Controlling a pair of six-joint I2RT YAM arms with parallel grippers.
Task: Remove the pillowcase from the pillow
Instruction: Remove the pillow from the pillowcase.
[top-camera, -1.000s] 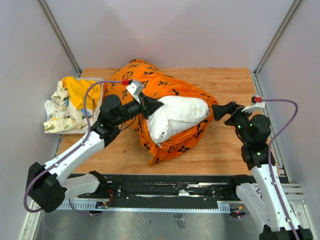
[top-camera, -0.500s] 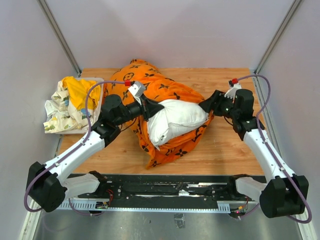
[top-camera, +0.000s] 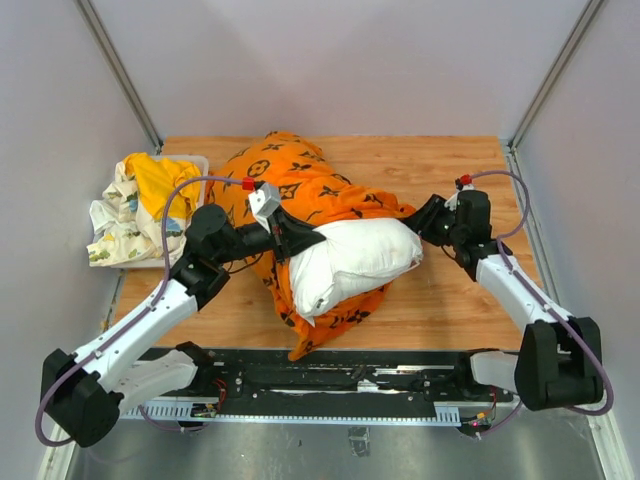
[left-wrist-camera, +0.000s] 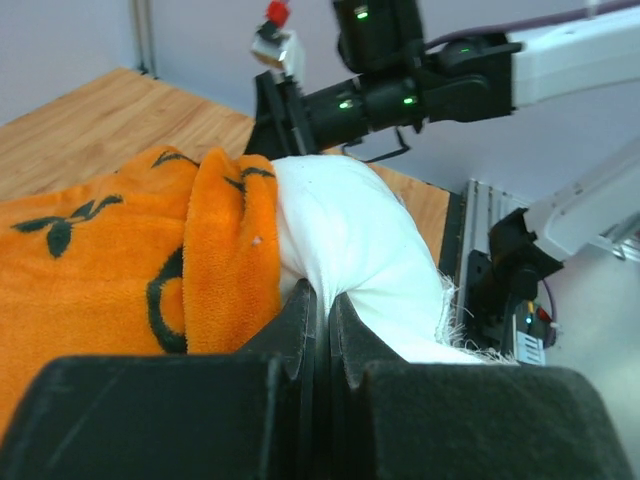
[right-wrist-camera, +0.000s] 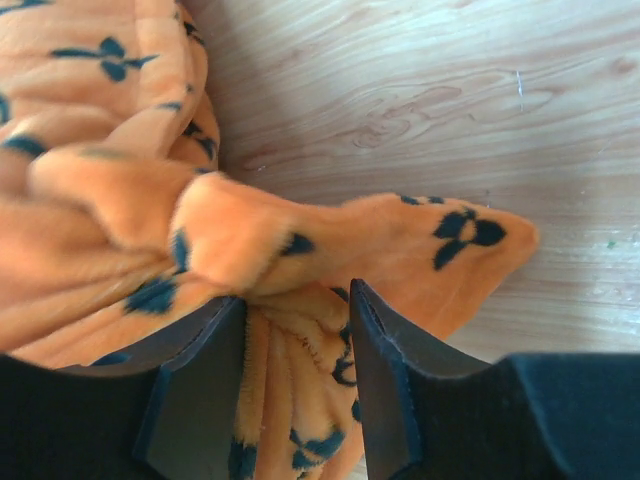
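Left wrist: L jaws tight together, pinching pillow (left-wrist-camera: 350, 230) edge; R jaws half-spread w/ pillowcase (right-wrist-camera: 300, 250) fold between.

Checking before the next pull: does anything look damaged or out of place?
Yes: the pillow has a frayed edge, with loose white threads sticking out on its right side in the left wrist view, beside where the left gripper pinches it. The pillowcase shows no visible tear.
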